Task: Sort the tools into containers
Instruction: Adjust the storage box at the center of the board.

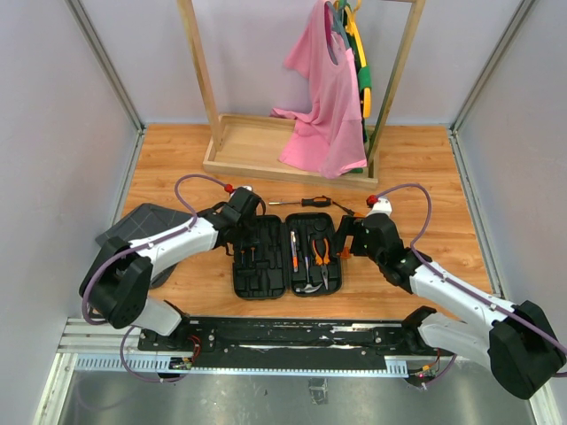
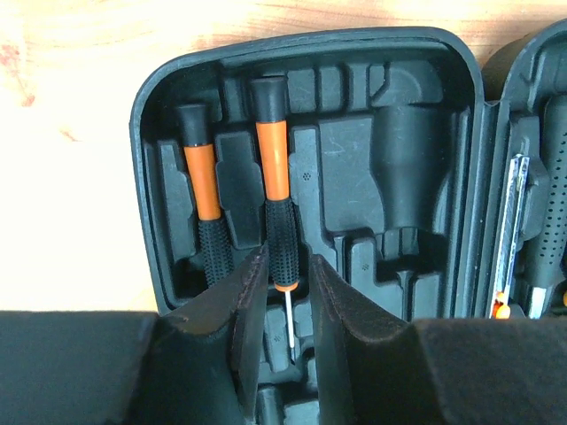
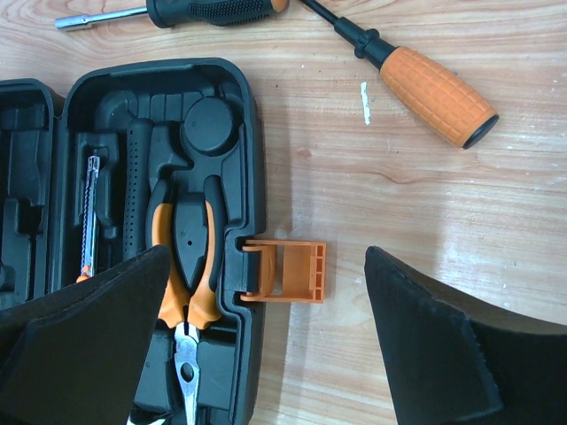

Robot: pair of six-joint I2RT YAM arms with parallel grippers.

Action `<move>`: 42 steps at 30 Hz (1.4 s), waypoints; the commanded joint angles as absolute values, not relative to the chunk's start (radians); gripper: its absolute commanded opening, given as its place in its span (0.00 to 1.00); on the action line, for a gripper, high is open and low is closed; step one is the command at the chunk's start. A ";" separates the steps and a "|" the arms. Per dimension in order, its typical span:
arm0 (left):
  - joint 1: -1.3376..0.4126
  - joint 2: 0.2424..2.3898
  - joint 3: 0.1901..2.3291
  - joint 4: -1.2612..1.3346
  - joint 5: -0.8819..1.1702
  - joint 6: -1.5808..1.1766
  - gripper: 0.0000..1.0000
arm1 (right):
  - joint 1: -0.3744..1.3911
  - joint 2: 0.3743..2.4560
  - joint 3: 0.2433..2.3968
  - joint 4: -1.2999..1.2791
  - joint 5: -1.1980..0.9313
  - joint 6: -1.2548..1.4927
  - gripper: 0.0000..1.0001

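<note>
The black tool case (image 1: 266, 283) lies open at the table's middle. In its left half, two small orange-and-black screwdrivers (image 2: 202, 177) (image 2: 275, 177) rest in slots. My left gripper (image 2: 288, 266) hangs over the second one, its jaws slightly apart around the thin shaft without touching it. The right half holds pliers (image 3: 186, 257), a dotted black handle (image 3: 137, 195) and a slim steel tool (image 3: 91, 212). My right gripper (image 3: 266, 266) stands wide open above the case's orange latch (image 3: 292, 272). Two screwdrivers (image 3: 213, 11) (image 3: 434, 84) lie on the wood beyond the case.
A wooden clothes rack base (image 1: 266, 150) with a pink shirt (image 1: 323, 106) stands behind the case. Dark grey fabric (image 1: 142, 226) lies at the left, partly under the left arm. A metal rail (image 1: 292, 336) runs along the near edge.
</note>
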State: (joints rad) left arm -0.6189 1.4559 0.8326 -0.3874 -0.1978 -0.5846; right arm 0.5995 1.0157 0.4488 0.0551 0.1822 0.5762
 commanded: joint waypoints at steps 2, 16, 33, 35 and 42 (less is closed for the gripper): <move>-0.627 1.419 0.861 -0.404 -0.186 -0.594 0.30 | 0.587 1.024 0.441 0.071 0.177 0.584 0.91; -0.627 1.453 0.832 -0.377 -0.175 -0.596 0.24 | 0.587 1.041 0.439 0.089 0.166 0.592 0.91; -0.627 1.472 0.826 -0.399 -0.215 -0.606 0.19 | 0.587 1.062 0.436 0.105 0.171 0.590 0.91; -0.627 1.476 0.821 -0.400 -0.216 -0.606 0.18 | 0.588 1.070 0.435 0.115 0.166 0.591 0.91; -0.627 1.511 0.823 -0.401 -0.231 -0.598 0.17 | 0.588 1.074 0.434 0.118 0.158 0.593 0.91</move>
State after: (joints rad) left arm -0.6193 1.4765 0.8341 -0.3973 -0.2039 -0.5961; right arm 0.5995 1.0752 0.4484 0.0998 0.1596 0.5819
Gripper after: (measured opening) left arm 0.178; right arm 0.910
